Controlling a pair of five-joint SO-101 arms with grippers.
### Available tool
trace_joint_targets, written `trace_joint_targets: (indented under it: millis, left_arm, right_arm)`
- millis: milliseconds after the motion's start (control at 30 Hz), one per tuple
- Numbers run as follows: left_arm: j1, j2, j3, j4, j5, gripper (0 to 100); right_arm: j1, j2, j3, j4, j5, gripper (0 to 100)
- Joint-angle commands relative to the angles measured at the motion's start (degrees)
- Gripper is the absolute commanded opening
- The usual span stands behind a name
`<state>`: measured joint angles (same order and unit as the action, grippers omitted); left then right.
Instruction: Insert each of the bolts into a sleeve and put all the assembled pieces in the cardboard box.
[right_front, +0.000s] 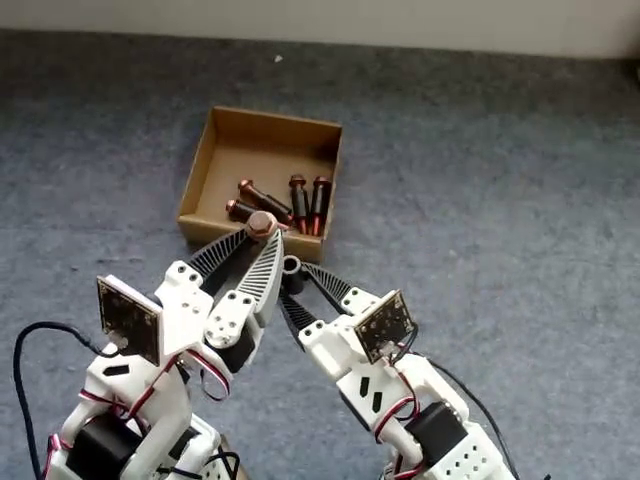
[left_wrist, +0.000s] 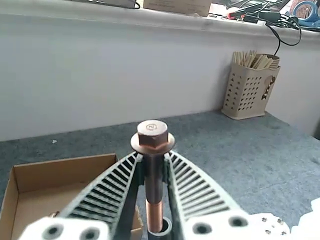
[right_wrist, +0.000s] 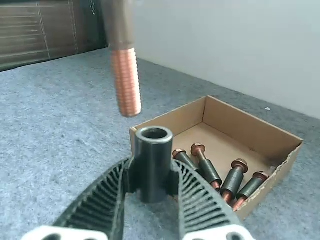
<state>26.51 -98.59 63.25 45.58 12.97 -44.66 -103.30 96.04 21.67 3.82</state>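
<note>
My left jaws are closed on a bolt (left_wrist: 152, 142), pinching its shank just under the flanged head. They hold it upright, threaded end down. My right jaws are closed round a dark sleeve (right_wrist: 153, 162), which also stands upright with its open mouth facing up. The bolt's tip hangs close above that mouth and is not yet inside it. Bolt and sleeve meet just on the near side of the cardboard box (right_front: 196, 185), which sits on the grey table (right_front: 480, 180) a little farther off. Four assembled pieces (right_front: 298, 203) lie inside the box, towards its near right corner. A perforated basket of sticks (left_wrist: 249, 85) stands far off to the right, against the wall.
</note>
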Motion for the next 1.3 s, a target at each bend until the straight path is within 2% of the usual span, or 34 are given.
trace_joint_targets:
  millis: [0, 167, 333, 533, 733, 1033, 1100, 1167, 1267]
  left_arm:
    - [0.9, -0.4, 0.0, -1.5, 0.1, 1]
    - [0.9, -0.2, 0.9, -1.7, 0.1, 1]
    - [1.0, -0.2, 5.1, -5.9, 0.1, 1]
    - [1.0, -0.7, 5.4, -5.2, 0.1, 1]
    - [4.1, -0.8, 5.3, -2.0, 0.1, 1]
    - [4.3, -0.8, 5.7, -1.8, 0.1, 1]
    - [4.2, -0.5, 5.9, -1.8, 0.1, 3]
    - [3.8, -0.7, 7.3, -1.8, 0.1, 9]
    - [0.0, -0.3, 7.8, -1.8, 0.1, 14]
  right_arm:
    - [-0.8, -1.1, 6.5, 0.0, 0.5, 0.5]
    - [-3.0, -1.1, 6.5, 0.0, 0.6, 0.5]
    - [-2.6, -1.1, 6.5, 0.0, 0.6, 0.5]
    - [-2.5, -1.1, 6.2, 0.0, 0.6, 0.5]
    - [1.5, -1.1, 6.0, 0.0, 0.4, 0.5]
    - [1.7, -1.1, 6.0, 0.0, 0.3, 0.5]
    - [1.7, -1.1, 6.2, 0.0, 0.4, 0.5]
    - [1.6, -1.1, 6.4, 0.0, 0.5, 0.5]
    - [1.5, -1.1, 6.2, 0.0, 0.5, 0.5]
